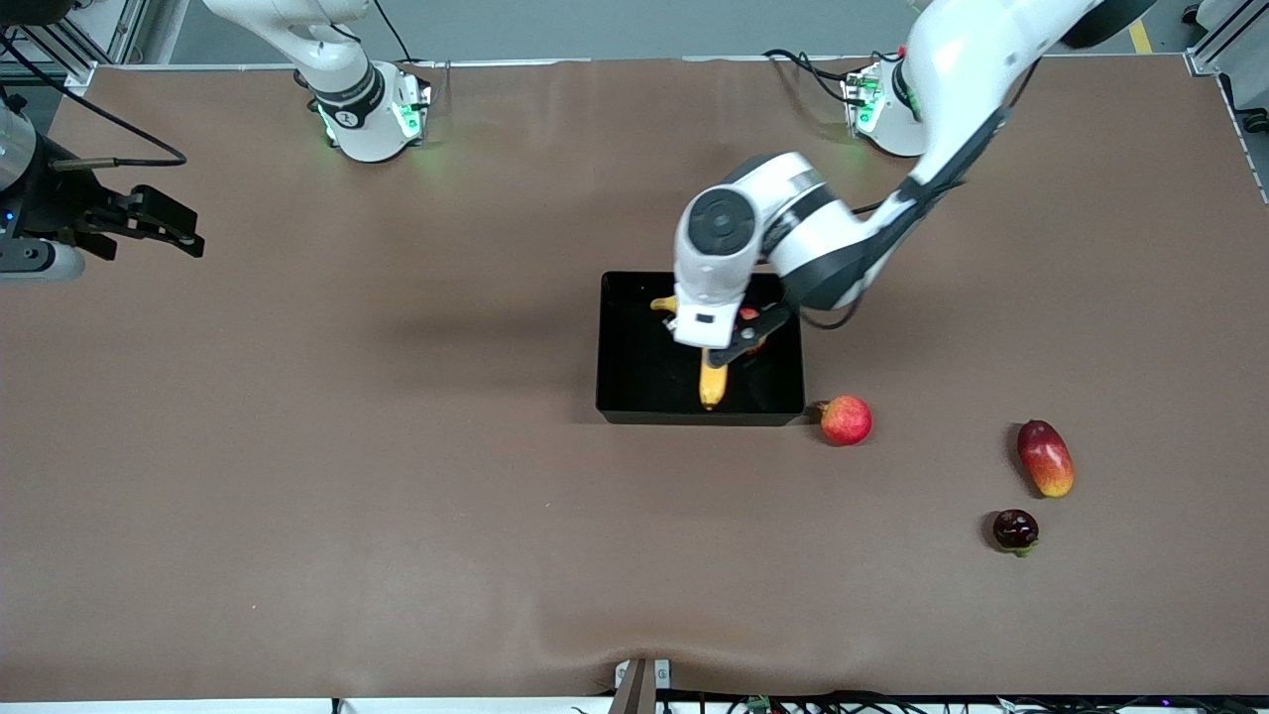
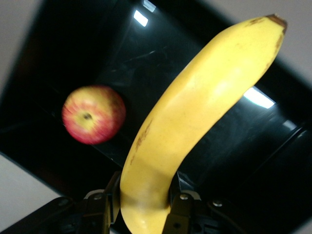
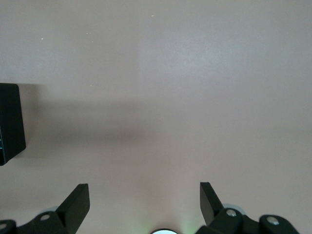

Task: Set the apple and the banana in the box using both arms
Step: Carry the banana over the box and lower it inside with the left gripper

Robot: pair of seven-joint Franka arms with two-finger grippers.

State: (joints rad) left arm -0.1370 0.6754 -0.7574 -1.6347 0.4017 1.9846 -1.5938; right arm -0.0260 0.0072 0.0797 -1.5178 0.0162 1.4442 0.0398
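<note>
Clamping the curved yellow banana (image 2: 195,117) over the glossy black box (image 1: 625,392), left gripper (image 2: 146,207); right gripper (image 3: 145,202) waits agape.

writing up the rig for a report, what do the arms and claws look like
Two white jointed arms with dark grey joint bands; bases glow green, black cables trail off. Left claw and right claw are black, each with two flat angular fingers fixed by silver screws.

apple (image 2: 92,115) in box (image 1: 634,397) — banana (image 2: 195,122) above box
</note>
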